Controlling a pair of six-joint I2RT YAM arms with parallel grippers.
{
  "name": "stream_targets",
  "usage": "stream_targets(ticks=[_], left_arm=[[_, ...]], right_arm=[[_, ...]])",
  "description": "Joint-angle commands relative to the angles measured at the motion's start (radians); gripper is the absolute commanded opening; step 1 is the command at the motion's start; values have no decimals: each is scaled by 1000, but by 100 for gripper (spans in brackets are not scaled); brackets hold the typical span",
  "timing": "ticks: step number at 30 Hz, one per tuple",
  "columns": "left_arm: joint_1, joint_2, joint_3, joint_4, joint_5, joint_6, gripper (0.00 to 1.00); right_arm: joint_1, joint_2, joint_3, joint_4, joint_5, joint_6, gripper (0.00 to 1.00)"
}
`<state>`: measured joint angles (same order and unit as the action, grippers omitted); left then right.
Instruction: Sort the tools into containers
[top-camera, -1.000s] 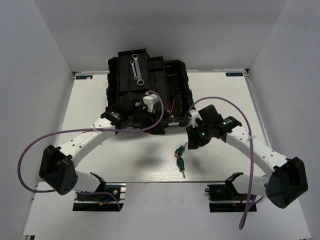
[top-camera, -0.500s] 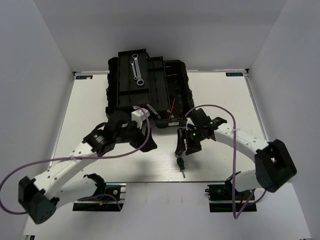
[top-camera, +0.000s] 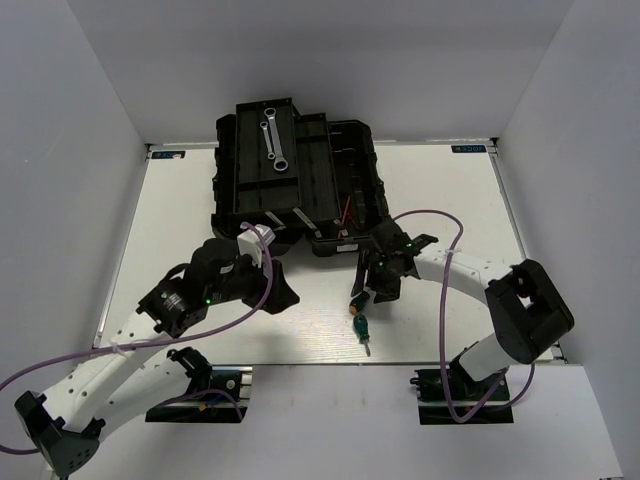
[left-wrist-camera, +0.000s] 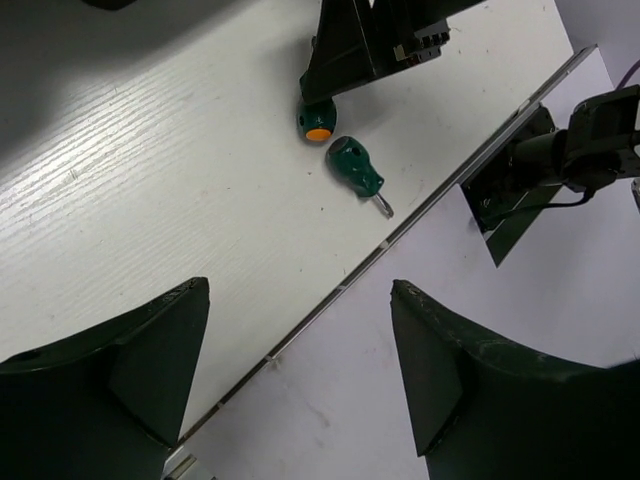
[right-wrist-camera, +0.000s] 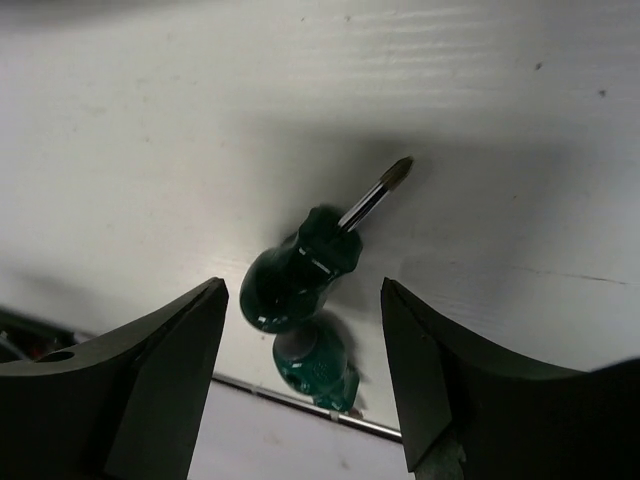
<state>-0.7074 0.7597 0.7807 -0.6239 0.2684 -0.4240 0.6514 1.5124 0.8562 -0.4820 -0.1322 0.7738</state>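
Two silver wrenches (top-camera: 272, 140) lie in the tray of the open black toolbox (top-camera: 350, 170) at the back. Two green-handled screwdrivers lie on the table in front of it: one (top-camera: 357, 304) under my right gripper, the other (top-camera: 362, 328) just nearer the front edge. My right gripper (top-camera: 372, 286) is open. In the right wrist view the first screwdriver (right-wrist-camera: 298, 272) lies between its fingers (right-wrist-camera: 165, 360), apart from them, with the second (right-wrist-camera: 320, 366) behind. My left gripper (top-camera: 278, 295) is open and empty, left of the screwdrivers (left-wrist-camera: 357, 170). I cannot make out any hex keys.
The table's front edge (left-wrist-camera: 330, 295) runs just beyond the screwdrivers, with a drop past it. White walls enclose the table on three sides. Purple cables (top-camera: 430, 215) loop from both arms.
My left arm has pulled back from the toolbox toward the near left. My right gripper has moved down and left until it is over the upper screwdriver.
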Motion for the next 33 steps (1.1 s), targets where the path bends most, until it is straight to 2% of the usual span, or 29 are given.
stream_targets(ticks=[1,11,18,24,25,29,33], left_arm=[[-4,3,26,-30,-18,-12,83],[-4,33,58,-62,-9,18,83],[-4,15,58,-82,-18,18,83],[-4,6,58,-82,-28,18,83],[-4,6,58,-82,-28,18,83],[-4,18,49,-63,-18,18,83],[-4,36,49,-24,-6,27,83]], right_arm=[[24,20,0,75,124,64,69],[94,57,-28,118,215,123,64],[123,72,-37,102,229,157,54],[136,74,-14,83,236,168,34],[133,71,-8,79,240,148,26],[126,42,47,43,244,99,10],[117,3,86,60,217,59,0]])
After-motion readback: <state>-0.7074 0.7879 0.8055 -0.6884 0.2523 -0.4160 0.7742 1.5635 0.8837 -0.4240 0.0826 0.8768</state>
